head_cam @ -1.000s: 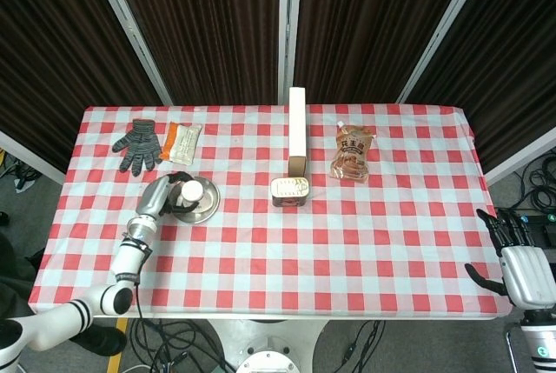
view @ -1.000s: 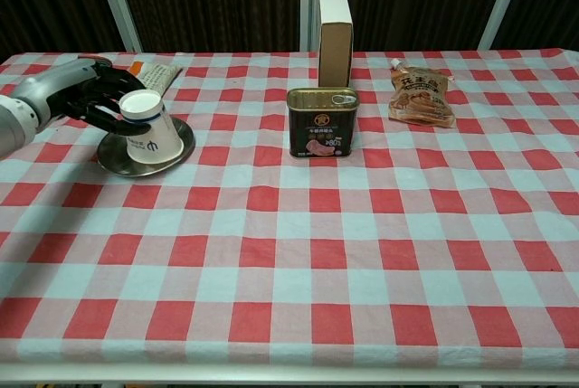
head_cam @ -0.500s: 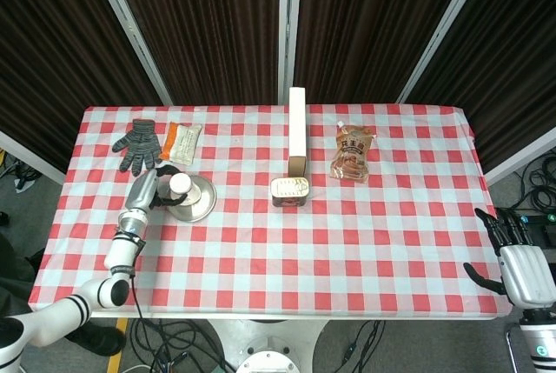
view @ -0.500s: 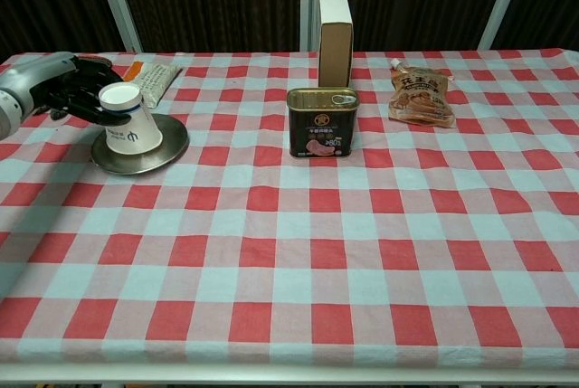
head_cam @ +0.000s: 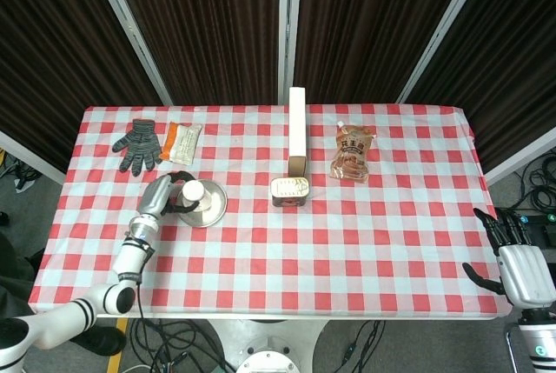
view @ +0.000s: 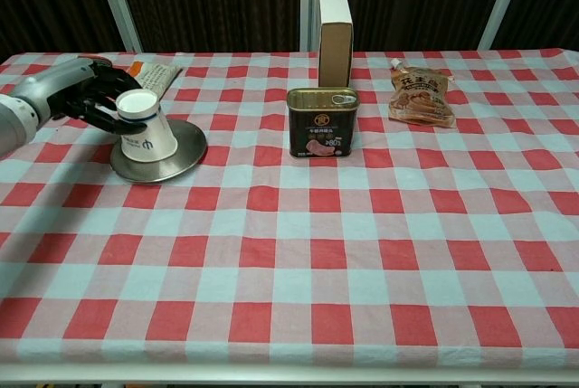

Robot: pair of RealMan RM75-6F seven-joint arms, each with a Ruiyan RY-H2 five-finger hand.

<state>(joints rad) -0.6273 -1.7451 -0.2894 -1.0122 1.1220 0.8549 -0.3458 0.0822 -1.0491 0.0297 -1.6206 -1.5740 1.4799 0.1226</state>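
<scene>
While my left hand [view: 77, 89] was curled round the upturned paper cup [view: 145, 133], its fingers [view: 101, 99] wrapped the white base end and the cup leaned toward me, its wide mouth resting on the round metal plate [view: 185, 151]. Just beyond my fingertips, farther up the table, lay the striped work glove [head_cam: 137, 144] and the orange-and-white sachet [head_cam: 182, 140], both apart from the cup. My grip looked firm, though from the chest view I could not tell whether the thumb actually pressed the far wall or merely sat beside it. To handle this step well, I judged I should squeeze lightly, since thin paper buckles, and keep the rim flat on the plate rather than dragging one edge, which could skate the plate across the checked cloth [view: 298, 252]. Well off to the right of my fingers stood the tin of luncheon meat [view: 322, 122], the tall upright box [view: 334, 31] behind it, and the snack pouch [view: 420, 96] lying flat. My right hand [head_cam: 514, 256] hung past the table's far-right edge, fingers spread and holding nothing.
</scene>
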